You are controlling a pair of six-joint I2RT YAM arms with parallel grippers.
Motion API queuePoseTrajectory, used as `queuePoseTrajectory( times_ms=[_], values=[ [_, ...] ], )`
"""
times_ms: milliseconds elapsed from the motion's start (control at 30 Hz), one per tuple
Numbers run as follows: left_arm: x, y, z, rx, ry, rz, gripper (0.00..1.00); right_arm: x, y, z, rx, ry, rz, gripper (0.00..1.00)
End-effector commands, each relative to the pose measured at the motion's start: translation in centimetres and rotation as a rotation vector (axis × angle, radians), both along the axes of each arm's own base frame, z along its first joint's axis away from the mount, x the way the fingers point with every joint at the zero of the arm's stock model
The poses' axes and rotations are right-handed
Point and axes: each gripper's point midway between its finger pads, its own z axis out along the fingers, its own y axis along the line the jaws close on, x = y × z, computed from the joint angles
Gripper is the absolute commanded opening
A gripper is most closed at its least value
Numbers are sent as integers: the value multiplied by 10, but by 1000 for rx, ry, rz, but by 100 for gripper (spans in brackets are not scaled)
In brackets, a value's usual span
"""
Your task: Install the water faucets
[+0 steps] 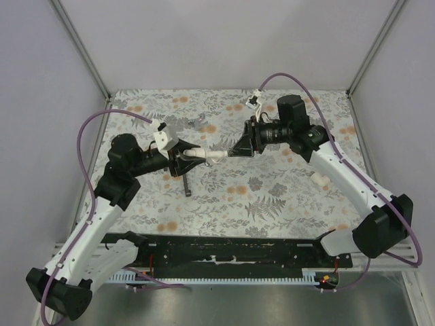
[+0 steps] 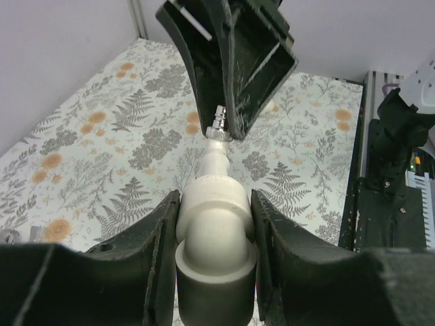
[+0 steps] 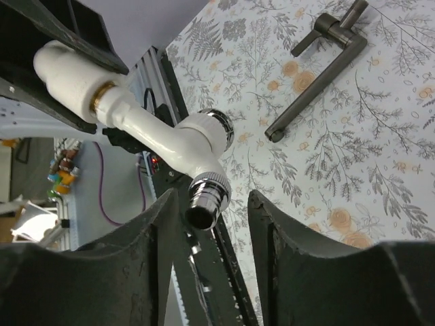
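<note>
the left hand (image 2: 215,204) is clamped on the fat white end of the water faucet (image 3: 170,139) and holds it up above the worktop (image 1: 272,197). the faucet is long and thin. it sticks straight out from the left hand's fingers toward the right hand (image 3: 213,195), so its long line runs from one hand to the other. the right hand is right at the far end of it. the silvery tip (image 3: 206,198) pokes down into the gap between the right hand's two fingers, with one finger on each side. the fingers sit close in, but a thin slit shows on both sides of the tip, so i cannot tell if the right hand is pinching it or only standing around it. i think the next move hangs on this: the tip has to sit in the middle of that gap, or the right hand will push the faucet crooked in the left hand's grip. the right hand is nearest the tip, so the job there is its job. a dark faucet lies flat on the worktop, below both hands and touching neither.
</note>
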Motion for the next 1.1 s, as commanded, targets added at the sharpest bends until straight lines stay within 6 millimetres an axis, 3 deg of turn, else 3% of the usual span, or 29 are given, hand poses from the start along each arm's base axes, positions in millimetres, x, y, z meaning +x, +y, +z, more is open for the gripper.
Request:
queuePoseTrajectory(
  times_ms=[0, 100, 300, 467, 667, 1067],
  values=[
    [15, 5, 1, -63, 61, 116, 2, 8, -17, 44, 67, -105, -31, 62],
    [55, 27, 6, -184, 198, 401, 2, 17, -32, 44, 31, -211, -99, 98],
    [77, 35, -2, -380, 526, 588, 2, 14, -47, 42, 14, -486, -117, 98],
    [82, 34, 1, -543, 703, 627, 2, 17, -49, 50, 267, -591, -277, 95],
    [83, 31, 10, -623, 839, 647, 2, 2, -33, 53, 281, -721, -96, 98],
    [88, 15, 18, -686, 1071, 630, 2, 22, 2, 35, -104, -1208, -62, 98]
  ],
)
